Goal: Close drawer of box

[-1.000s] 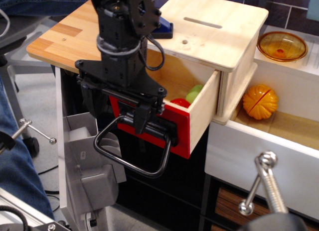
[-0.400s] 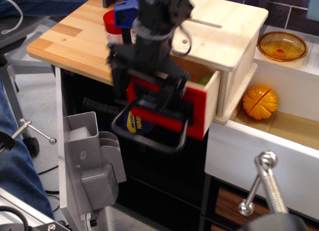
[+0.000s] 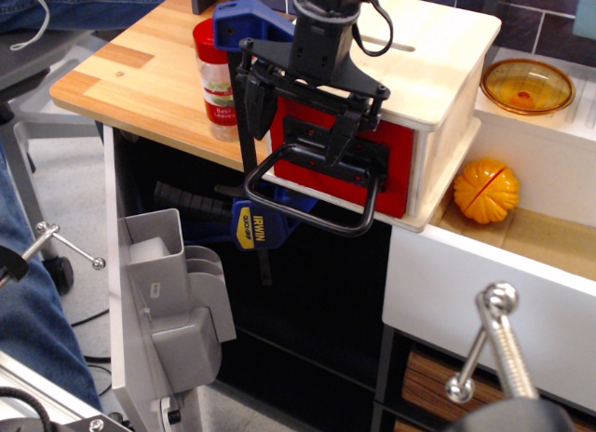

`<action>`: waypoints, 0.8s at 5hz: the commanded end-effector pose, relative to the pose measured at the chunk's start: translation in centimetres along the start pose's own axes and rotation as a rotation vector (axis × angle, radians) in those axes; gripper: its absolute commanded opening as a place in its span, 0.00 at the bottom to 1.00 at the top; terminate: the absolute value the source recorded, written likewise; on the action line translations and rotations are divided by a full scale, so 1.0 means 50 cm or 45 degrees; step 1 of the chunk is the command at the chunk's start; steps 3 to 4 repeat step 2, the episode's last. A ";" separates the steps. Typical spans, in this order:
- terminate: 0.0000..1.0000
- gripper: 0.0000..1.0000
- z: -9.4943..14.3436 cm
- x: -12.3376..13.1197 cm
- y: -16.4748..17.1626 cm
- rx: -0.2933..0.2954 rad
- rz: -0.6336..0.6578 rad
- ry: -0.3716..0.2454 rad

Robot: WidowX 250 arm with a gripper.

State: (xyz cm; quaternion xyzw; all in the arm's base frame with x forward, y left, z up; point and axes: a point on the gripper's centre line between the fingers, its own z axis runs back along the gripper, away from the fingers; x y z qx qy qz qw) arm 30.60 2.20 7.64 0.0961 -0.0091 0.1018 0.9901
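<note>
The pale plywood box (image 3: 438, 50) stands on the wooden counter, its flat top showing a slot and a small round hole. Its drawer (image 3: 399, 176) sits pushed in, the glossy red front about flush with the box's face. The black loop handle (image 3: 312, 216) hangs down in front of it. My black gripper (image 3: 340, 143) comes down from above, its fingers spread wide at the black plate at the top of the handle. The drawer's inside is hidden.
A red-lidded jar (image 3: 214, 78) stands on the counter (image 3: 130, 69) left of the box. A blue Irwin clamp (image 3: 256, 229) hangs at the counter edge. On the right, a white drawer (image 3: 484, 292) stands open holding an orange toy fruit (image 3: 486, 190). An amber bowl (image 3: 526, 85) sits behind it.
The drawer has slid from wide open to pushed into the box. My gripper moved forward with it, staying on the handle plate. The jar and clamp came into view.
</note>
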 end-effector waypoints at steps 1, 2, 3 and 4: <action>0.00 1.00 0.045 0.049 0.014 -0.019 0.073 -0.108; 1.00 1.00 0.043 0.024 0.009 -0.041 0.051 -0.132; 1.00 1.00 0.043 0.024 0.009 -0.041 0.051 -0.132; 1.00 1.00 0.043 0.024 0.009 -0.041 0.051 -0.132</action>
